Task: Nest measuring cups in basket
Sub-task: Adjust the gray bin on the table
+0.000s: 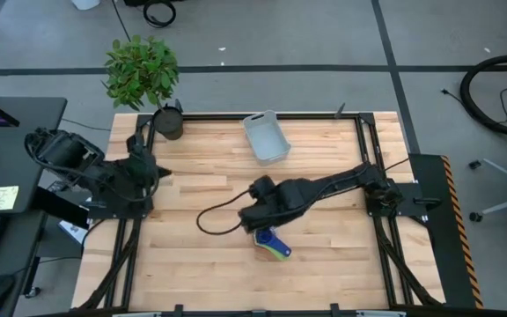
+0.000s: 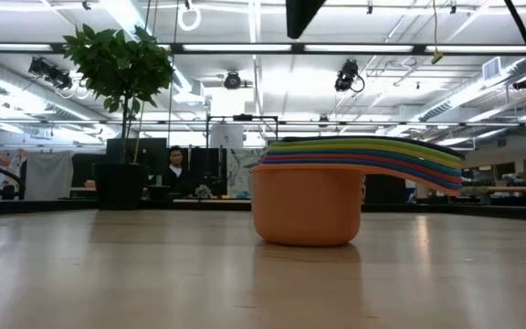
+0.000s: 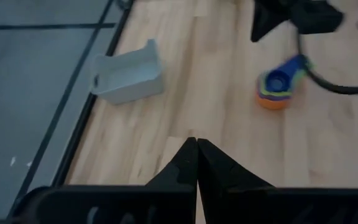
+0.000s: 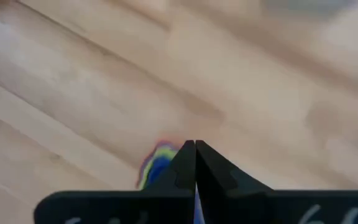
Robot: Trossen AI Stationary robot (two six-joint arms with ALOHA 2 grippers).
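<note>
The wooden table (image 1: 324, 273) is taken as the landmark, and everything is placed against it. The right arm is stretched from the table's right edge in a long reach toward the middle, its wrist bent down so that the right gripper (image 1: 260, 231) hangs well above the stacked measuring cups (image 1: 273, 244); its fingers (image 4: 185, 163) are seen pressed together, tip to tip, with the cups' coloured edge showing just beyond them and nothing visibly pinched. The left arm is folded at the table's left edge, the left gripper (image 3: 196, 155) pointed inward, its fingers likewise pressed together on nothing. The basket (image 1: 266, 136) sits near the table's far edge, slightly tilted to it and well apart from the cups. The cups stand nested on the boards near the table's middle, orange outermost, handles fanned to one side
</note>
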